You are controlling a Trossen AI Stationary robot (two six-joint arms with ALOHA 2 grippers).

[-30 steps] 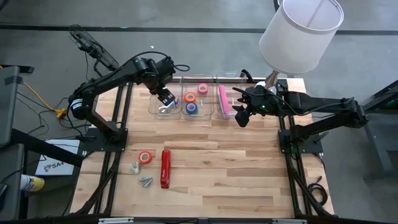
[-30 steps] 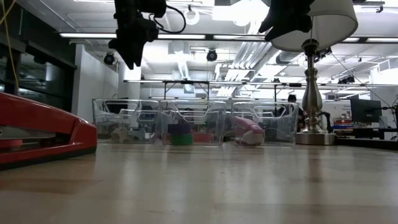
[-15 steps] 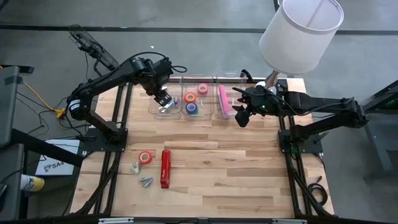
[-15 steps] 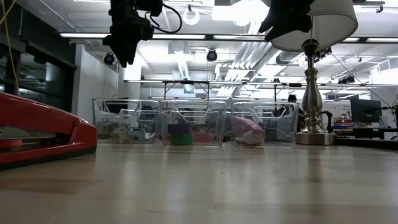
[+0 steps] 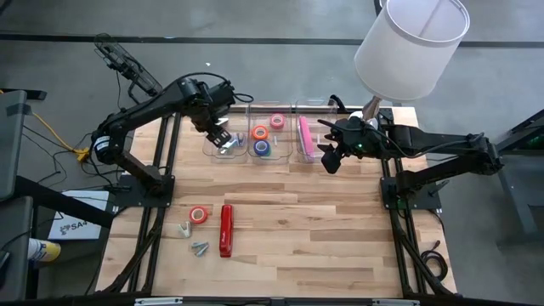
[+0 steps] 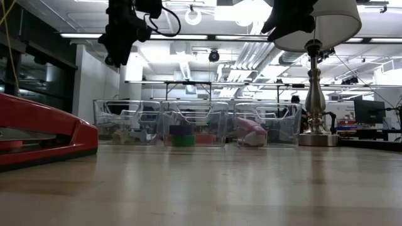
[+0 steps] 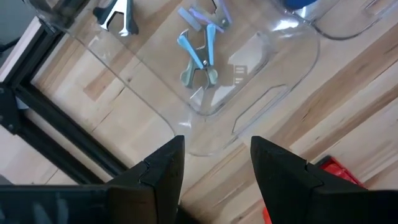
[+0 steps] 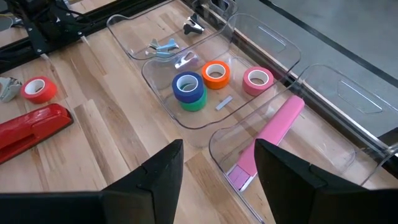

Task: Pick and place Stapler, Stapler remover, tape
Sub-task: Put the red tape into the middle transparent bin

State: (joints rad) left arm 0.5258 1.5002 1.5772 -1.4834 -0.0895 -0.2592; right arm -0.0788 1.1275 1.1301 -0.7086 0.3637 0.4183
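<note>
The left gripper (image 5: 219,136) is held in the air above the left clear bin (image 5: 223,150), its arm reaching in from the table's left edge; its fingers (image 7: 163,171) are seen apart with nothing between them. In that bin, a blue-handled staple remover (image 7: 198,57) and a silvery one (image 7: 118,14) are seen lying on the clear floor.

On the open wood near the table's front left, a red tape roll (image 5: 199,215) lies flat just beside a red stapler (image 5: 225,229), which lies lengthwise, and two small silvery staple removers (image 5: 192,239) lie close by at its left.

In the middle clear bin (image 8: 163,84), an orange tape roll (image 8: 215,73) and a pink tape roll (image 8: 257,78) lie flat, and a blue tape roll (image 8: 187,85) is stacked on a green tape roll (image 8: 195,102).

In the right clear bin (image 8: 219,144), a pink stapler (image 8: 268,135) lies lengthwise.

The right gripper (image 5: 328,154) is held aloft over the right bin's near end, its arm stretched in from the table's right edge beneath a white lampshade (image 5: 411,47); its fingers (image 8: 155,171) are parted and nothing is held.
</note>
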